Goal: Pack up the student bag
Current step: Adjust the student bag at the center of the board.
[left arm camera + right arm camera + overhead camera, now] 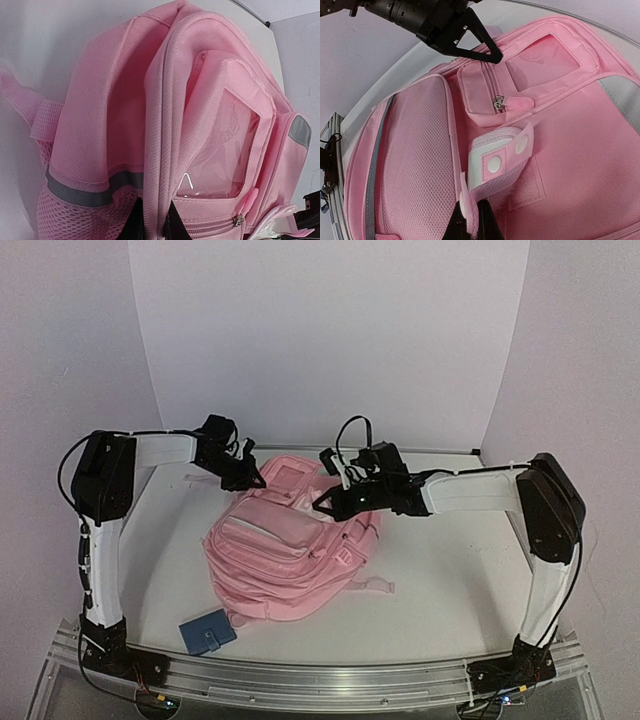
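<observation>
Bag (pixel 285 560) is laid flat on the counter (pixel 450 590), under and between the two pincers, with its far end beneath them.

The left arm is raised upright from its base, bent sharply at the elbow, and its forearm is stretched level toward the right. Its wrist is tipped down so that the left pincer (pixel 243 478) is set on the bag's far left corner. In the left wrist view its dark fingers (pixel 132 227) are pressed together on a ridge of pink fabric. A clear window pocket (pixel 225 145) is seen just beyond and right of that grip, and a grey strip (pixel 75 192) just left of it.

The right arm is posed as a mirror of this: upright, elbow bent, forearm reaching left, wrist angled down. The right pincer (pixel 325 504) is closed on the bag's far right side. In the right wrist view a thin pink flap is pinched between its fingers (pixel 487 227). A white snap tab (pixel 502 157) sits just beyond the grip, and a zip pull (pixel 512 104) farther on.

A blue case (pixel 207 632) is lying well apart from both pincers, near the left arm's base.
</observation>
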